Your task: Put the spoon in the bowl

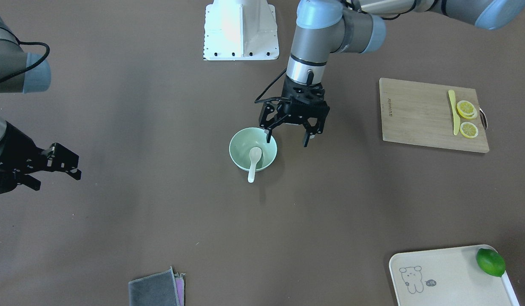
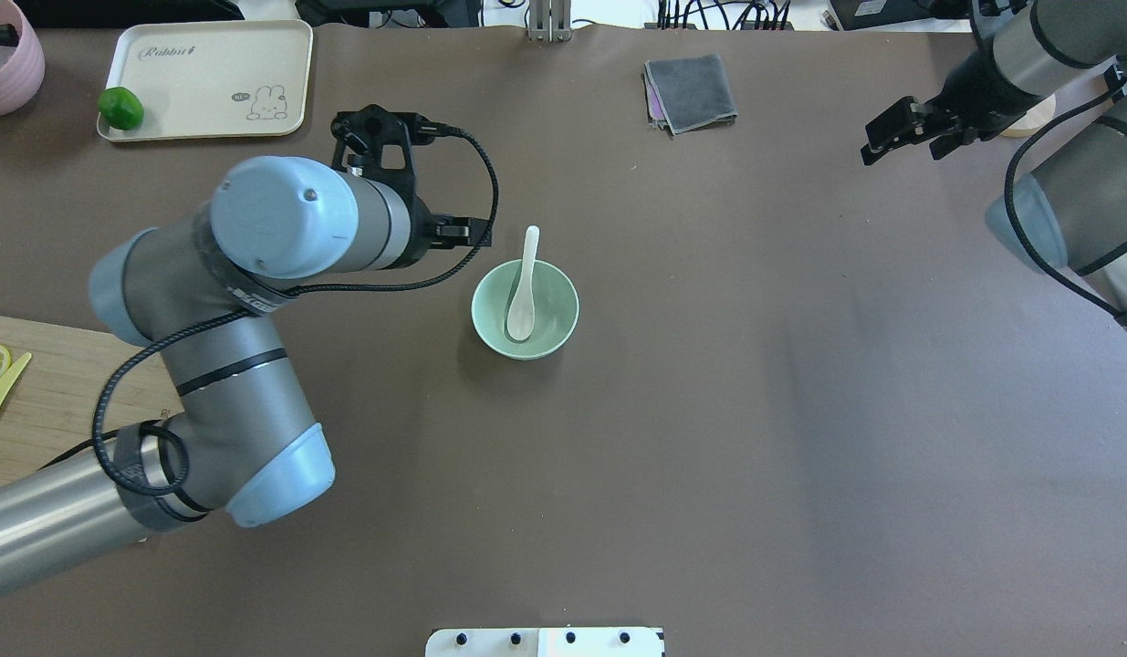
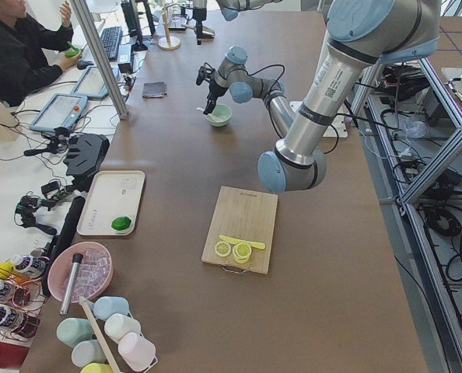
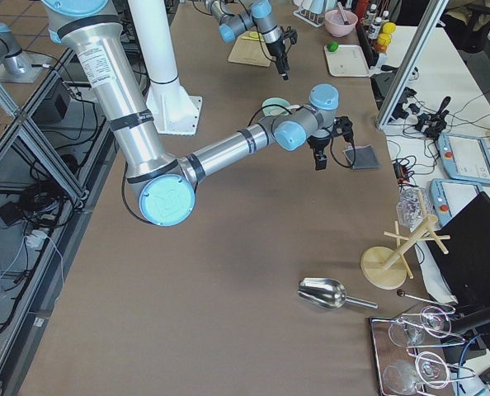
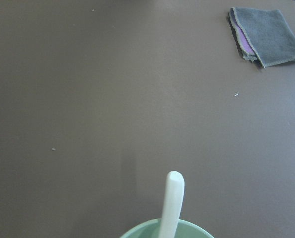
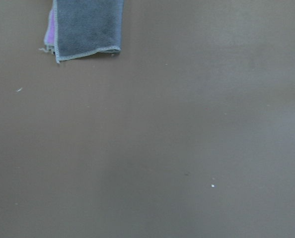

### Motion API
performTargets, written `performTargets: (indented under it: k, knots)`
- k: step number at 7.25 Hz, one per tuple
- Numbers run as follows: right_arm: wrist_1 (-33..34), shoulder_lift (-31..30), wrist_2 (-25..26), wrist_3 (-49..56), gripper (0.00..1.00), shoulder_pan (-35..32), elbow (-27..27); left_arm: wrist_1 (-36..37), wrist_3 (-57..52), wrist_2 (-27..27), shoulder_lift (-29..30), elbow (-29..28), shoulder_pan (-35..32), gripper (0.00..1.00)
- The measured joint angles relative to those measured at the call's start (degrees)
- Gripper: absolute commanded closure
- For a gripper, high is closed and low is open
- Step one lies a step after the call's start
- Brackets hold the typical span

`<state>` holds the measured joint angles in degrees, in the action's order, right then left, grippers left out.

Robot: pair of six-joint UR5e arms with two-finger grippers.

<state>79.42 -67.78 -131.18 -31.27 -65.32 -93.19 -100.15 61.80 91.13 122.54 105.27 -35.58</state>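
The pale mint-green bowl point(image 1: 236, 149) stands near the table's middle; it also shows in the overhead view point(image 2: 564, 310). The white spoon point(image 1: 253, 163) lies with its scoop inside the bowl and its handle resting over the rim, seen too in the overhead view point(image 2: 524, 287). In the left wrist view the spoon handle point(image 5: 173, 198) pokes out over the bowl rim point(image 5: 137, 230). My left gripper point(image 1: 288, 137) is open and empty, beside the bowl, on the cutting board's side. My right gripper point(image 1: 60, 180) is open and empty, far off at the table's side point(image 2: 905, 141).
A wooden cutting board point(image 1: 415, 114) carries lemon slices point(image 1: 466, 109) and a yellow knife point(image 1: 453, 112). A cream tray point(image 1: 445, 276) holds a lime point(image 1: 490, 262). A folded grey cloth point(image 1: 156, 289) lies near the far edge. A pink bowl point(image 2: 6, 64) sits at a corner.
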Motion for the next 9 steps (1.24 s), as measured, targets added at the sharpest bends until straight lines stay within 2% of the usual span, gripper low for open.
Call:
performTargets:
  k: [1, 3, 4, 6, 7, 8, 9]
  knots:
    - [2.7, -1.0, -0.1, 5.1, 0.00, -2.3, -0.1, 0.9, -3.1, 1.6, -3.0, 2.4, -2.8, 0.02]
    - [5.3, -4.9, 0.0, 12.2, 0.00, -6.9, 0.2, -0.8, -8.0, 8.5, -9.6, 4.4, -9.7, 0.02]
    - [6.0, -7.2, 0.0, 13.1, 0.00, -8.9, 0.2, -5.0, -11.4, 10.1, -14.1, 4.5, -12.3, 0.02]
    - [6.3, -12.0, -0.4, 13.9, 0.00, -13.4, -0.4, -19.3, -13.4, 11.2, -24.2, 2.3, -17.5, 0.02]
    - [6.2, -14.7, -0.4, 15.4, 0.00, -15.5, -0.6, -24.4, -13.8, 12.4, -26.7, 0.0, -20.4, 0.02]
    - [6.0, -17.5, -0.4, 18.6, 0.00, -17.5, -0.7, -26.4, -14.5, 15.6, -27.9, -1.7, -23.9, 0.02]
    - [5.9, -19.5, -0.5, 21.5, 0.00, -19.1, -0.8, -26.4, -17.3, 21.9, -28.8, -3.2, -28.9, 0.02]
